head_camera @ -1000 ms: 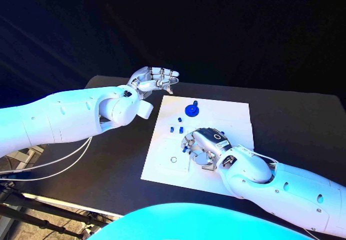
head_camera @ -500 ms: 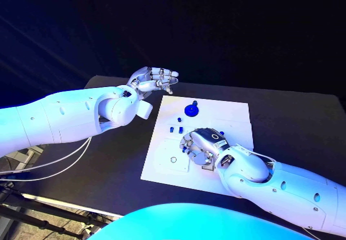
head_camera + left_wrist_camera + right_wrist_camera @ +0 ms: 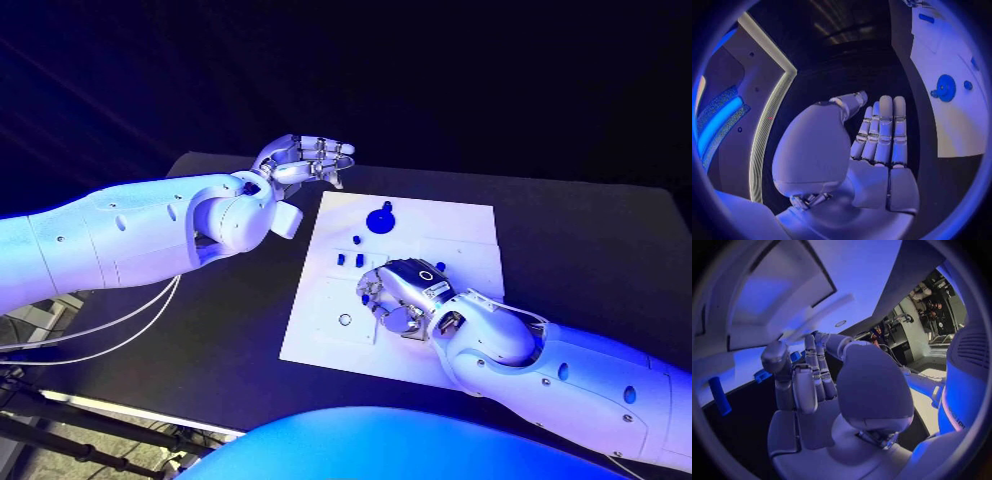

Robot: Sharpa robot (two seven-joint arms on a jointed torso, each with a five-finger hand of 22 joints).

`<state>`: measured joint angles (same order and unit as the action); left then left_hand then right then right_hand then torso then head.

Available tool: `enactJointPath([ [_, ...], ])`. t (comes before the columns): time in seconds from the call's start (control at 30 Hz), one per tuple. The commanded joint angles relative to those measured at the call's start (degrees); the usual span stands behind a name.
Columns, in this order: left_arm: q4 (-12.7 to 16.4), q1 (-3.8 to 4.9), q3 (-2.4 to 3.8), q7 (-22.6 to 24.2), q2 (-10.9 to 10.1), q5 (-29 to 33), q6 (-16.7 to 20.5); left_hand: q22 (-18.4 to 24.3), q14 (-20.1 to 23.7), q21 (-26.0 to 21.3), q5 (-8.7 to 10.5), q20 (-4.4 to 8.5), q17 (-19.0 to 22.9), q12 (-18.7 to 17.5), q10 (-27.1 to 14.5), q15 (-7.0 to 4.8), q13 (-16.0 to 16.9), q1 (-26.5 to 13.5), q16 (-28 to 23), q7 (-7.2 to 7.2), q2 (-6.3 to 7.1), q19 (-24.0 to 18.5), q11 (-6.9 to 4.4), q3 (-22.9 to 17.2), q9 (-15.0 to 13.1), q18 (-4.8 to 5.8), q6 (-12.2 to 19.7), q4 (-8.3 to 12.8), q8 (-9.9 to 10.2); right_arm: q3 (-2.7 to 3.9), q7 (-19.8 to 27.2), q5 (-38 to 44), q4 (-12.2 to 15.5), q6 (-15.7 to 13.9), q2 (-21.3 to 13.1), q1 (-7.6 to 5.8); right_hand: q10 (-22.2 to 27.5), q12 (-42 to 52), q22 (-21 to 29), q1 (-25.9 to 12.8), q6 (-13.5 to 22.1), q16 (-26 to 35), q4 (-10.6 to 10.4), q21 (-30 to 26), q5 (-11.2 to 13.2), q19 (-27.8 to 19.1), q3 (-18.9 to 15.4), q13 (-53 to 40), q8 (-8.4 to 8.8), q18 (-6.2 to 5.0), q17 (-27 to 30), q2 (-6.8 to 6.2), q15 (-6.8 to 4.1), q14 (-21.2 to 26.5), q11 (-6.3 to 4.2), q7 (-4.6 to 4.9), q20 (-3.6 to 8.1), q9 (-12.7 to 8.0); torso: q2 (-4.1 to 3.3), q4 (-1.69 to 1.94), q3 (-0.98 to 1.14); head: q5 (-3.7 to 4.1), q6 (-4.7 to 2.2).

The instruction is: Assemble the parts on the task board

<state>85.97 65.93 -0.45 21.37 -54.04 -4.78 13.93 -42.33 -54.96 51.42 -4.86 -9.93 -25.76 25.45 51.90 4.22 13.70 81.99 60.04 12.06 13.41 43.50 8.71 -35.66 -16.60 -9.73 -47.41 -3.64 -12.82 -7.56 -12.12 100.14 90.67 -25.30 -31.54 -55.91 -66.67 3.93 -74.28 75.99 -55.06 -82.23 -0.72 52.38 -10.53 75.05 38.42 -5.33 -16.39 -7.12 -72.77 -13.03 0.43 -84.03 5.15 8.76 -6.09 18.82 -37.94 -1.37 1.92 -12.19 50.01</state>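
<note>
The white task board [image 3: 462, 225] lies mid-table with a round blue part [image 3: 381, 221] at its far end and small loose parts [image 3: 351, 259] unassembled, the right hand [image 3: 400, 297] curled over them, grasp unclear, left hand [image 3: 306, 160] empty, raised beyond the board.

The white task board [image 3: 447, 225] lies flat on the table. A round blue part [image 3: 381, 222] sits near its far edge, toward the left corner. Small blue pegs [image 3: 342, 259] stand near the left edge; one more [image 3: 438, 267], possibly a peg, lies mid-board.
</note>
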Motion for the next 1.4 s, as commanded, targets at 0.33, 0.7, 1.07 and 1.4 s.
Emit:
enactJointPath([
  [0.33, -0.01, 0.02, 0.05, -0.52, -0.06, -0.20, -1.33, 0.10, 0.09, -0.31, -0.36, -0.27, 0.09, 0.31, -0.52, 0.28, -0.11, -0.04, -0.25, 0.38, -0.10, -0.07, -0.07, 0.39, 0.10, -0.64, 0.42, 0.02, 0.31, -0.22, -0.88, 0.07, 1.97, -2.53, -2.06, 0.35, 6.59, 1.41, 1.68, -0.06, 2.25, 1.35, -0.01, -4.55, 0.10, -2.23, -2.75, 0.90, 1.47, -0.60, 2.82, -1.74, 1.17, -0.78, 1.27, 0.08, -1.00, -0.36, 0.04, 0.05, -0.03, 0.48, -0.01],
  [0.7, -0.08, 0.02, 0.04, -0.55, -0.24, -0.42, -1.28, 0.11, 0.15, -0.36, -0.34, -0.29, 0.10, 0.32, -0.62, 0.30, -0.13, -0.04, -0.27, 0.40, -0.10, -0.10, -0.04, 0.41, 0.12, -0.64, 0.48, 0.02, 0.32, 0.76, -0.44, -3.60, 7.34, -6.45, -7.73, -1.34, 8.02, 3.34, 2.03, 0.17, 2.46, 1.79, -0.46, -5.46, -0.75, -2.43, -4.17, 0.68, 1.73, -0.75, 3.87, -1.57, 1.23, -0.34, 1.31, 0.28, -1.16, -0.43, -0.04, 0.09, -0.02, 1.47, -0.84],
  [1.07, -0.10, 0.02, 0.04, -0.53, -0.50, -0.52, -1.28, 0.13, 0.17, -0.39, -0.33, -0.30, 0.10, 0.34, -0.68, 0.32, -0.14, -0.05, -0.27, 0.41, -0.10, -0.12, -0.02, 0.44, 0.12, -0.64, 0.52, 0.01, 0.32, 3.09, -1.75, -11.51, 9.56, 0.02, -15.33, -6.49, 11.05, 6.78, 2.35, 0.71, 4.63, 1.44, -1.50, -6.34, 0.09, -2.31, -7.80, 0.50, 3.24, -0.77, 3.66, -1.97, 1.42, -0.53, 1.49, 0.37, -1.33, -0.96, 0.02, -0.15, 0.05, 3.52, -2.21],
  [1.4, -0.21, 0.02, 0.03, -0.67, -0.40, -0.70, -1.31, 0.14, 0.20, -0.44, -0.33, -0.33, 0.09, 0.39, -0.74, 0.34, -0.15, -0.04, -0.27, 0.43, -0.12, -0.14, -0.01, 0.46, 0.13, -0.64, 0.56, 0.01, 0.31, 3.54, -2.24, -11.58, 6.15, 9.39, -17.15, -9.85, 19.12, 15.52, 2.91, 9.89, 6.09, 1.27, -5.10, -8.68, 4.64, -2.29, -24.63, 0.62, 4.62, -0.91, 4.70, 0.81, 2.04, 0.11, 2.14, -0.49, -1.95, -1.36, -0.04, -0.16, 0.12, 4.01, -2.63],
])
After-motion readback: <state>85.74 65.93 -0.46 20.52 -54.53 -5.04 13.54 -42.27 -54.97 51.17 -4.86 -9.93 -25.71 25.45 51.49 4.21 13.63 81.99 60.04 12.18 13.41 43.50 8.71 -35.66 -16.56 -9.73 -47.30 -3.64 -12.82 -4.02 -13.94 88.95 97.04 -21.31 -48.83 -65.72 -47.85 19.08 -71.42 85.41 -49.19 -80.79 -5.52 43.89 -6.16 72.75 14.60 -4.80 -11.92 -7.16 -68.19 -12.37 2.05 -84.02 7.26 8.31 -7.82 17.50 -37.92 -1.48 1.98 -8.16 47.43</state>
